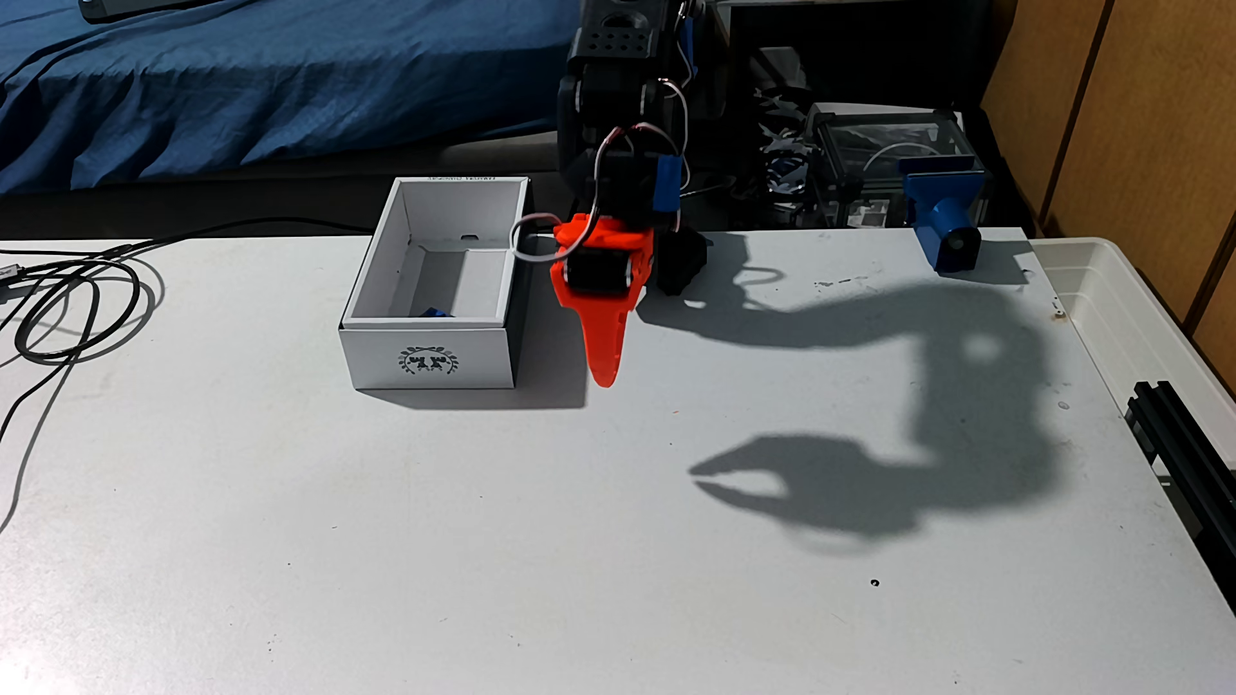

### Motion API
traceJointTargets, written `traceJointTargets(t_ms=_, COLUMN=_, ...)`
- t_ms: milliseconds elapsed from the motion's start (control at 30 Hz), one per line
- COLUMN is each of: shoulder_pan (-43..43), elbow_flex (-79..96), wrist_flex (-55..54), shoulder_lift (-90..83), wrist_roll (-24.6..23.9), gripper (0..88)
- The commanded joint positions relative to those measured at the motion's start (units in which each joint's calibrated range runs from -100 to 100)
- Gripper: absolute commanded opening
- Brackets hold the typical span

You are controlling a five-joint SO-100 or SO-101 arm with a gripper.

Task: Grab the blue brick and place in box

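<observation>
Blue brick [433, 312] down inside the white box [428, 354], near the front wall, mostly hidden by it. Box on the desk [468, 534], just left of the orange fingers [605, 381]. Fingers pointing down, beside the box, holding nothing. Nearly pinched together, going by the shadow [836, 494] on the desk. Black cables [73, 301] at far left.

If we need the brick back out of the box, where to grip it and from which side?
From straight above. The brick lies on the box floor against the front wall, mostly hidden behind it, so walls block any side approach. Probably pinch its two free sides; its exact pose can't be told. The gripper hangs outside, right of the box.
</observation>
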Motion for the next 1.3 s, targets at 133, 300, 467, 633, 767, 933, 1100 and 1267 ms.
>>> traceJointTargets(t_ms=133, shoulder_pan=0.0, elbow_flex=8.5, wrist_flex=-13.3, shoulder_lift=-17.2, wrist_roll=0.3, gripper=0.6)
traceJointTargets(t_ms=300, shoulder_pan=-1.8, elbow_flex=14.7, wrist_flex=-22.5, shoulder_lift=-25.3, wrist_roll=0.3, gripper=0.6)
traceJointTargets(t_ms=467, shoulder_pan=-2.7, elbow_flex=20.5, wrist_flex=-25.6, shoulder_lift=-34.3, wrist_roll=0.3, gripper=0.6)
traceJointTargets(t_ms=633, shoulder_pan=-2.8, elbow_flex=28.4, wrist_flex=-25.6, shoulder_lift=-43.8, wrist_roll=0.3, gripper=0.6)
traceJointTargets(t_ms=767, shoulder_pan=-3.8, elbow_flex=35.6, wrist_flex=-25.0, shoulder_lift=-51.3, wrist_roll=0.4, gripper=0.6)
traceJointTargets(t_ms=933, shoulder_pan=-3.8, elbow_flex=41.5, wrist_flex=-24.9, shoulder_lift=-57.2, wrist_roll=0.4, gripper=0.6)
traceJointTargets(t_ms=1100, shoulder_pan=-3.8, elbow_flex=43.0, wrist_flex=-21.2, shoulder_lift=-59.0, wrist_roll=0.4, gripper=0.6)
traceJointTargets(t_ms=1267, shoulder_pan=-3.8, elbow_flex=43.0, wrist_flex=-15.9, shoulder_lift=-59.0, wrist_roll=0.4, gripper=0.6)
